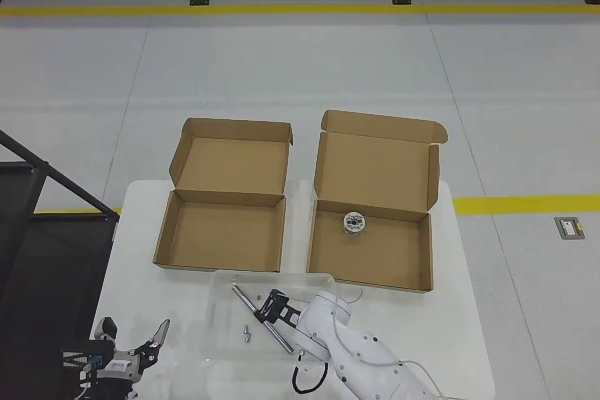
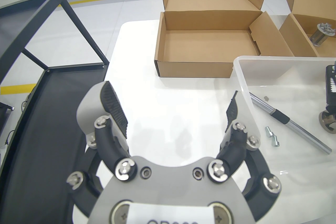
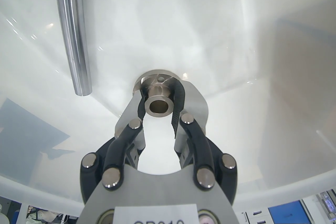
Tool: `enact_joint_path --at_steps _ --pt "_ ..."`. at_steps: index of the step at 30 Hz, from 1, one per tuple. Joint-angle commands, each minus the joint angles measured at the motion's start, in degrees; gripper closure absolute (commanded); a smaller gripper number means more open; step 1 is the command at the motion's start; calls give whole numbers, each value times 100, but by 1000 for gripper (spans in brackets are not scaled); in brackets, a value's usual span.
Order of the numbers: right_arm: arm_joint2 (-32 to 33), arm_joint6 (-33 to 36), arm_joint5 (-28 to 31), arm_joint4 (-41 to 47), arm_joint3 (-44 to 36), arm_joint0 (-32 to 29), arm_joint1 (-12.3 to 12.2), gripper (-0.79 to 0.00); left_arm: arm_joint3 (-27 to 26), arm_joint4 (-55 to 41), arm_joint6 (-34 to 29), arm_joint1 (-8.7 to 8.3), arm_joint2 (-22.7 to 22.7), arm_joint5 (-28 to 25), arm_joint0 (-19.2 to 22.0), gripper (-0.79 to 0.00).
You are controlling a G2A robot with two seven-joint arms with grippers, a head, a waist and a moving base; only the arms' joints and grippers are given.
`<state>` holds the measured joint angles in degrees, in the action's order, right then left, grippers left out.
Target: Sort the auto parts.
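Nearest, at the left front corner of the white bench (image 1: 450, 330), the left hand (image 2: 172, 96) hangs with its ribbed fingers (image 2: 111, 101) spread wide apart, holding nothing.

Just right of it, at the near middle of the bench, sits a clear plastic bin (image 2: 241, 78). The right hand (image 3: 159, 107) is down inside the bin, its fingers clamped on the neck of a flanged metal bushing (image 3: 158, 93) that stands on the bin floor. Beside it in the bin lies a metal rod (image 3: 72, 33) with a black sleeve, and just left of the rod lie two small bolts (image 2: 271, 135).

Beyond the bin, two open cardboard boxes stand side by side with their lids folded back. The left box (image 1: 220, 235) shows a bare floor. The right box (image 1: 390, 255) holds a toothed metal cylinder (image 1: 354, 222) standing near its far left corner.
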<state>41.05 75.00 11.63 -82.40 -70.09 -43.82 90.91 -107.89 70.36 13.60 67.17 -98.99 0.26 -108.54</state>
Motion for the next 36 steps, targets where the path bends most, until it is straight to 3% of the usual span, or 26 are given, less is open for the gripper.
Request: enact_joint_path --at_steps 1,8,16,21,28,36 --pt "13 -63 -14 -27 -45 13 9 0 0 0 0 0 0 0 0 -785" --pt "379 -592 102 -20 -789 -257 -90 0 0 0 0 0 0 0 0 -785" --pt "1374 -1673 760 137 -2368 -1141 -400 0 0 0 0 0 0 0 0 -785" --pt "2130 -3095 1323 694 -3103 -1765 -560 0 0 0 0 0 0 0 0 -785" --pt "3027 -5430 2956 1647 -3254 -2379 -755 0 0 0 0 0 0 0 0 -785" --pt "3027 -5430 2956 1647 -3254 -2379 -755 0 0 0 0 0 0 0 0 -785"
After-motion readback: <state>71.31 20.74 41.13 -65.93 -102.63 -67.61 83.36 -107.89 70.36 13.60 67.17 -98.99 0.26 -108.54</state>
